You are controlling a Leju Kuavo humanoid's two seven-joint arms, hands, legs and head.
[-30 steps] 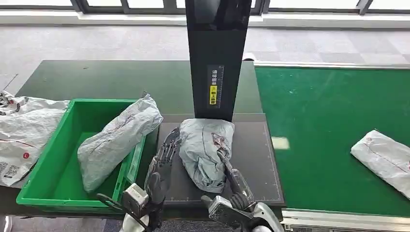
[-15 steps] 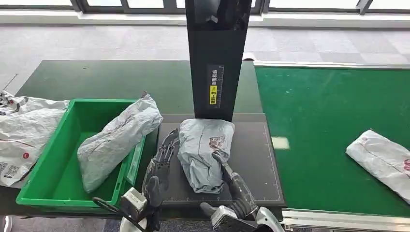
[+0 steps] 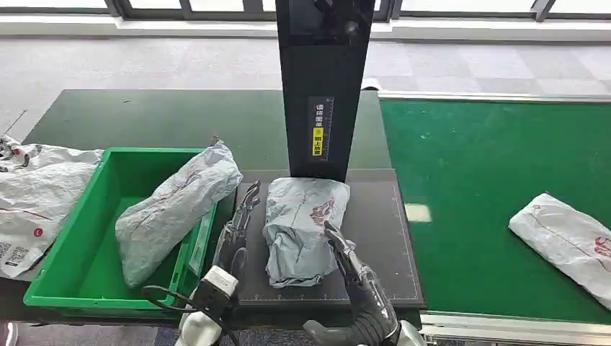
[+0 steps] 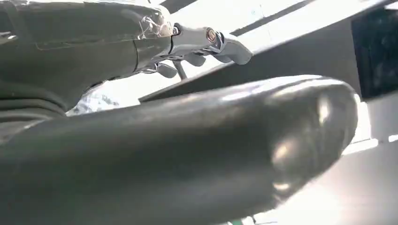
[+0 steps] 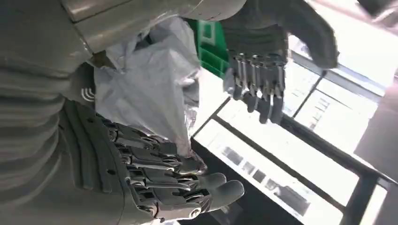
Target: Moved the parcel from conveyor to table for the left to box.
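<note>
- Between the two hands, on the dark mat (image 3: 382, 245), lies the grey parcel (image 3: 302, 231); it is off the green conveyor (image 3: 475, 187), so I judge the move to the table done.
- Right hand (image 3: 353, 270): fingers extended along the parcel's near right edge, touching or just beside it, closed on nothing. The right wrist view shows its fingers (image 5: 173, 173) spread flat beside the wrinkled film, holding nothing. Likely reason: parcel set down, handover side.
- Left hand (image 3: 238, 223): just left of the parcel, fingers straight and apart, holding nothing. It stands between the parcel and the green box (image 3: 79, 267), which suits a pick and a short carry into the box.
- A bagged parcel (image 3: 173, 209) already leans in that box, left of the left hand.
- Another parcel (image 3: 569, 241) lies on the conveyor, well right of the right hand.
- The black post (image 3: 320, 86) rises beyond the parcel, far side from both hands.
</note>
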